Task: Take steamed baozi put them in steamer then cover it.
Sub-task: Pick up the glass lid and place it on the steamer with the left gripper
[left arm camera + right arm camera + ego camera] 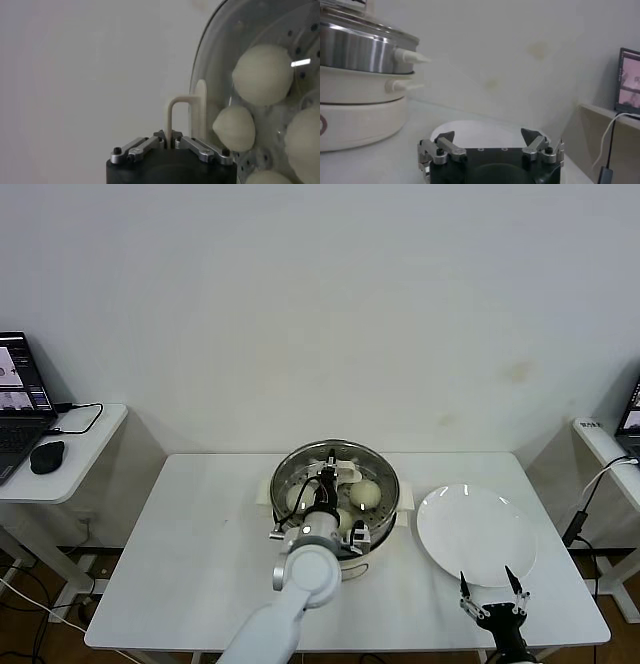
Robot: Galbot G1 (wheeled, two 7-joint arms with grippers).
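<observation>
The steamed baozi (262,75) are already sitting inside the steamer (335,484) mid-worktop, the plate (475,534) is lying bare, and the left gripper (171,142), pinching the cover (240,60) by its handle, is setting it on while the right gripper (492,596) is idling, spread wide, beside the plate.

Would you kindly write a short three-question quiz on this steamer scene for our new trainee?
1. True or false: the left gripper is shut on the cover's handle.
2. What lies on the white plate? A) buns B) nothing C) the cover
3. Where are the steamed baozi?

Key:
1. True.
2. B.
3. Inside the steamer, under the glass cover; the right gripper waits open near the plate.
</observation>
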